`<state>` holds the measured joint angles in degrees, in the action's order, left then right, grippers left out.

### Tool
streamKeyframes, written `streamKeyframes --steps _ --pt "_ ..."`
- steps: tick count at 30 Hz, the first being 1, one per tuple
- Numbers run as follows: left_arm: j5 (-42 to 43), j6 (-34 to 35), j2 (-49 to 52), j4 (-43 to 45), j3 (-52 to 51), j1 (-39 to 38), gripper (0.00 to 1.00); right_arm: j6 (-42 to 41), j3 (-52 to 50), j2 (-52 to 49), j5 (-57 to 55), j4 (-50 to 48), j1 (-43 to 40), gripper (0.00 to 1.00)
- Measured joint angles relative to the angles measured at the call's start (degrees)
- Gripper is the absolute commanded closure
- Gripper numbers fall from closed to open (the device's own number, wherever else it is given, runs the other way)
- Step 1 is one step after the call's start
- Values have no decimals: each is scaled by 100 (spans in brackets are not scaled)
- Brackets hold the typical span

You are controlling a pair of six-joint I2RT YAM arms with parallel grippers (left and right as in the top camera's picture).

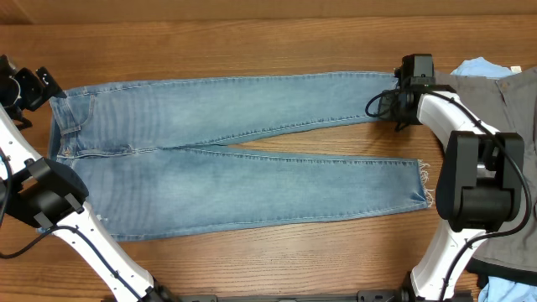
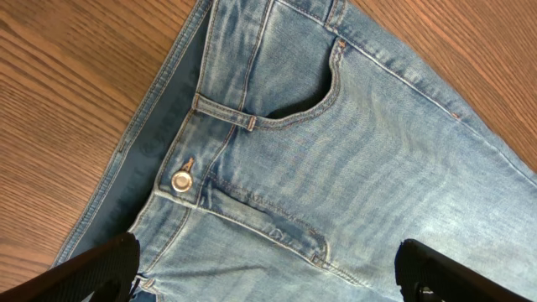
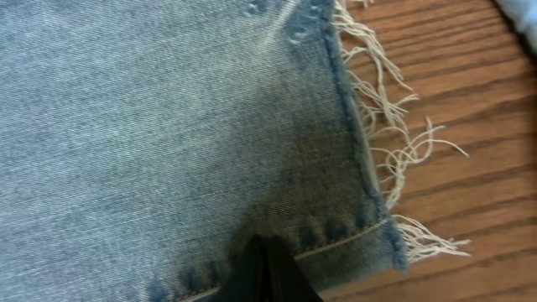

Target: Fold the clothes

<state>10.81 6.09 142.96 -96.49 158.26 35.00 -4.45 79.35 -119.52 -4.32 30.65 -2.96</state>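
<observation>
The clothes on the table are light-blue jeans [image 1: 252,159], spread flat with the waist at the left and both legs running right. My left gripper [image 1: 46,86] hovers over the waistband's far corner. In the left wrist view it [image 2: 268,273] stands wide open above the button [image 2: 181,181] and front pocket, with only denim between its fingers [image 2: 92,268]. My right gripper [image 1: 400,105] is at the far leg's frayed hem [image 3: 369,126]. Its fingers [image 3: 270,264] are pressed together on the leg's side seam beside that hem, and the denim puckers around them.
Grey trousers [image 1: 499,105] lie at the right edge, behind the right arm, with a pale-blue garment [image 1: 481,65] peeking out above them. A strip of bright blue cloth [image 1: 510,290] shows at the bottom right corner. Bare wooden tabletop [image 1: 252,42] surrounds the jeans.
</observation>
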Motion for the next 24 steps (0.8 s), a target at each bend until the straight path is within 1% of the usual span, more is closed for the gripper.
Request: streamKeyframes --steps 4,6,9,13,15,17,19,24 --pt "13 0 0 2 0 0 0 0 52 2 -282 387 2 96" --pt "13 0 0 0 0 0 0 -15 92 15 -538 758 2 96" --pt "13 0 0 0 0 0 0 -87 98 31 -767 938 0 96" --pt "13 0 0 0 0 0 0 -133 221 33 -833 1241 -2 96" --pt "13 0 0 2 0 0 0 -136 459 39 -706 1392 -4 96" --pt "13 0 0 0 0 0 0 -131 699 55 -481 1386 -4 96" --pt "13 -2 0 2 0 0 0 -136 938 149 -120 1110 -4 96" --pt "13 0 0 0 0 0 0 -131 962 151 116 697 -4 96"
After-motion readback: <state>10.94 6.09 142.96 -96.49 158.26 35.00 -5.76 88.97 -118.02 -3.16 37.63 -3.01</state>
